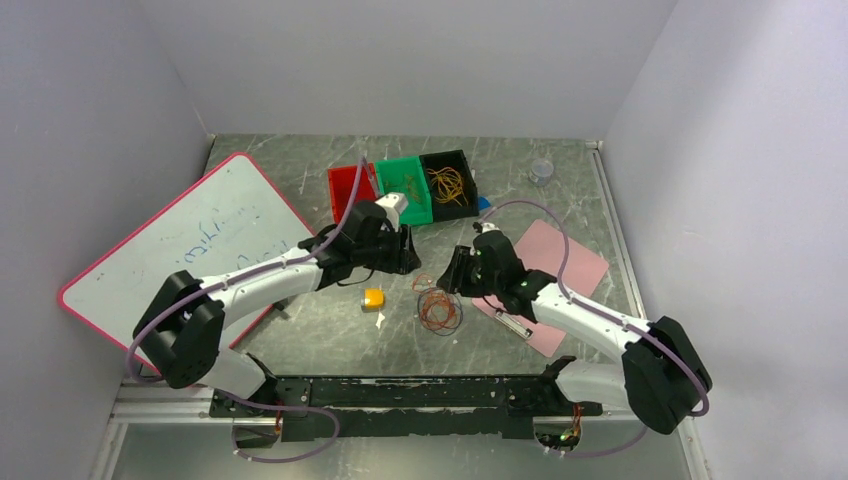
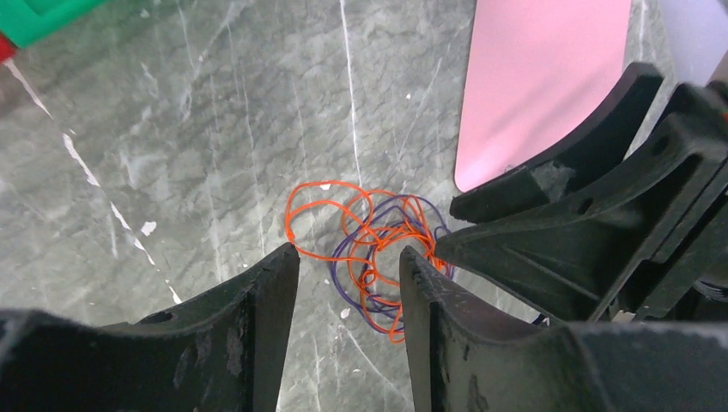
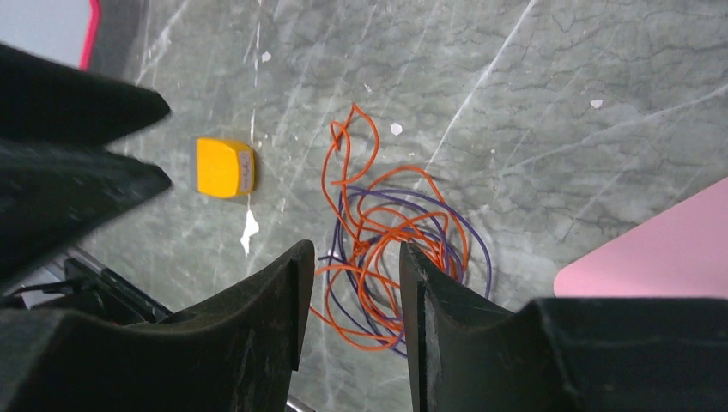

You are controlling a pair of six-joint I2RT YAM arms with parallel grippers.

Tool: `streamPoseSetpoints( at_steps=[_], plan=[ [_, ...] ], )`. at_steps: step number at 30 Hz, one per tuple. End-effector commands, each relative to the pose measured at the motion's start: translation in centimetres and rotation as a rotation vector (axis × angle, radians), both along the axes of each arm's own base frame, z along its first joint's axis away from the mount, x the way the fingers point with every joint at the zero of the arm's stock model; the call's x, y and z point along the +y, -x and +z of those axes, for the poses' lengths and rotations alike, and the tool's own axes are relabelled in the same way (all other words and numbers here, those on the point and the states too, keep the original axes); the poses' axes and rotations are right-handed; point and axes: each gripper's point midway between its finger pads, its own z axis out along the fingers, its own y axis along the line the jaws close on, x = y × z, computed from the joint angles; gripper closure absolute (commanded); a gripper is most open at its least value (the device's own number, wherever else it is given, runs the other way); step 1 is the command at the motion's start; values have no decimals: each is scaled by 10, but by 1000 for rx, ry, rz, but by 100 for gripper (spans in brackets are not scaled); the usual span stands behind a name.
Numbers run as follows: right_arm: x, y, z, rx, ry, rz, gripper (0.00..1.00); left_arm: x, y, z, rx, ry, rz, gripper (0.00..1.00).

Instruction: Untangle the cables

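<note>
Closest to the arm bases, the cables (image 1: 438,310) lie on the grey table (image 1: 320,340) as one small flat nest of thin orange and purple wire, between the two arms and touching nothing else. A yellow block (image 1: 373,298) sits a little to their left, apart from them. The right gripper (image 3: 354,251) hangs directly over the nest with its jaws parted and nothing pinched; I see the strands on the table through the gap. The left gripper (image 2: 350,257) comes in from the other side, a bit farther back, also parted and empty, so both are close above the wire and neither has it. I judge this wire to be very light, limp and slightly springy. It will likely skate on the smooth tabletop, and if I bite the knotted middle the whole clump will probably lift as one. The better hold looks like the single orange loop (image 3: 354,110) that sticks out of the nest toward the yellow block, taken with the left fingers. For the right I would take the outer purple loops (image 3: 481,245) on the side facing the pink sheet (image 1: 575,262), then draw the two apart gently. The strands are thin enough to slip out of a loose pinch, so each needs a full close. Beyond the grippers, the whiteboard (image 1: 190,250) leans at far left, and the red bin (image 1: 345,190), green bin (image 1: 412,205) and black bin (image 1: 462,200) stand in a row at the back, the black one holding some yellowish wire.
</note>
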Motion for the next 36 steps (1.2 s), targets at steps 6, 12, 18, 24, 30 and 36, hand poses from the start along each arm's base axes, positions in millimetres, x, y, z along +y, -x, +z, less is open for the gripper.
streamPoseSetpoints(
  at_steps=[6, 12, 18, 24, 30, 36],
  plan=[
    [9, -11, -11, 32, -52, -90, 55, -8, 11, -16, -11, 21, 8, 49],
    [13, -7, -24, 73, -41, -83, 56, -2, 15, -21, -13, 5, 17, 50],
    [19, -5, -32, 97, -41, -71, 57, 2, 17, -23, -15, -3, 18, 50],
    [24, -6, -34, 105, -51, -58, 69, 3, 20, -24, -18, -2, 13, 51],
    [26, -4, -29, 88, -65, -55, 89, 4, 25, -24, -19, 5, 13, 50],
    [22, -6, -8, 18, -127, -92, 100, -3, 28, -23, -20, 28, -5, 50]
  ],
)
